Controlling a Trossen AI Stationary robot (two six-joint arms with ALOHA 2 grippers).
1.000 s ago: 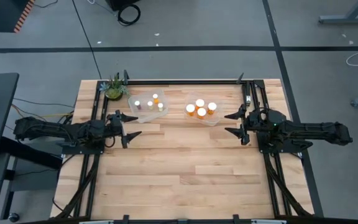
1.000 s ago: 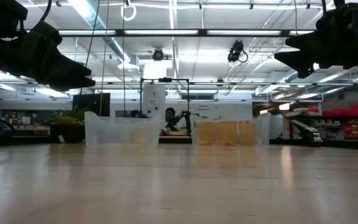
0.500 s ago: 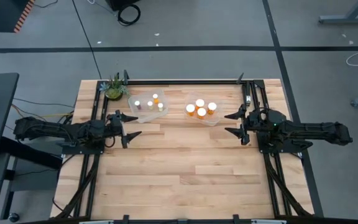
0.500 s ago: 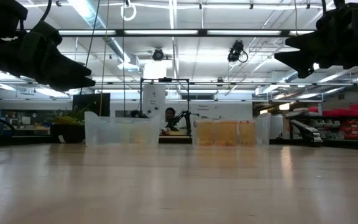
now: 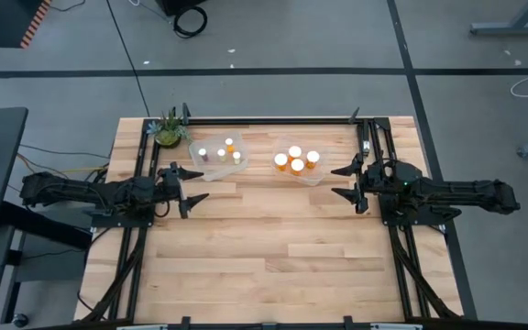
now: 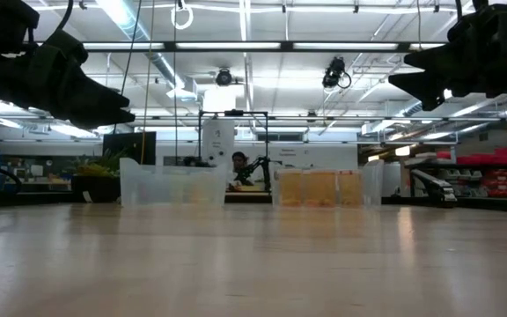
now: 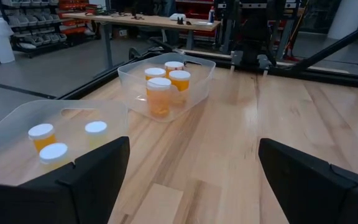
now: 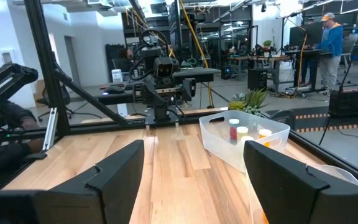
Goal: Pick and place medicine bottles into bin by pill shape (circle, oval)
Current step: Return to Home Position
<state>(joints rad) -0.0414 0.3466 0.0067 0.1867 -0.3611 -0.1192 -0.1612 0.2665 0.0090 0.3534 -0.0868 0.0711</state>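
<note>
Looking down on the table (image 5: 273, 257), we see no medicine bottles loose on the wood: four mixed-color ones (image 5: 221, 154) stand in the left clear bin (image 5: 193, 147) and four orange-bodied ones (image 5: 297, 165) in the right clear bin (image 5: 319, 177), both near the far edge beside the small potted plant (image 5: 168, 130). The left gripper (image 5: 193, 184) hangs at its own side of the table, jaws spread wide with nothing between them, and the right gripper (image 5: 339, 181) mirrors it opposite, also released and empty. The left one is close to the left bin; the right one is a little apart from the bins. We judge the sorting done. The bottles look light and stiff, with smooth round plastic walls that could slip or twist in a pinch. If one needed moving, we would close across its body just under the white cap, coming from above, since the bottles stand close together
</note>
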